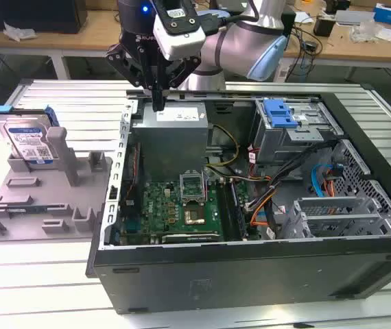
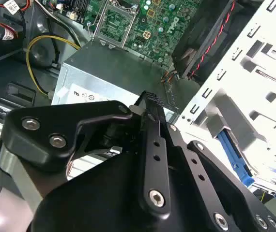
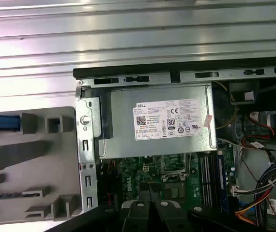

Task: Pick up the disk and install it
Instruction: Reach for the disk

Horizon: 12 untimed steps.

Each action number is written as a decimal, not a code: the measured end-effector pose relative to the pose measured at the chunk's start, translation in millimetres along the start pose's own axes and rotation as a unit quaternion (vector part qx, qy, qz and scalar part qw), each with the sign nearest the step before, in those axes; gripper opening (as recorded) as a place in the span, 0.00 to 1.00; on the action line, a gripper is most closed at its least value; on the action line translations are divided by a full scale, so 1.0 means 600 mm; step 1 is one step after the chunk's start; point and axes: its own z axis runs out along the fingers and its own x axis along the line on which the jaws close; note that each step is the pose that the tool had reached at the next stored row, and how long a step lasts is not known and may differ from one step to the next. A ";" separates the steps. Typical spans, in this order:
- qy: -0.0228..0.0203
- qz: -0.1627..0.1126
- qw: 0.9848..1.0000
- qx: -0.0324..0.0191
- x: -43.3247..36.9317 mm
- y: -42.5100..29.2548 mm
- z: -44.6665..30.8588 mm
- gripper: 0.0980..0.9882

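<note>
In the exterior view the silver, blue-jointed arm bends over from the far side, its wrist turned downward so the black pincer points straight down, its two slim fingers pressed together at the tips and gripping nothing.

Robotics lab or electronics workshop: opened computer case on a slatted metal table, robot arm above, cluttered wooden table along the frame's top.
</note>
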 end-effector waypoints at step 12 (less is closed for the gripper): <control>0.000 0.000 1.000 0.000 0.000 0.000 0.000 0.01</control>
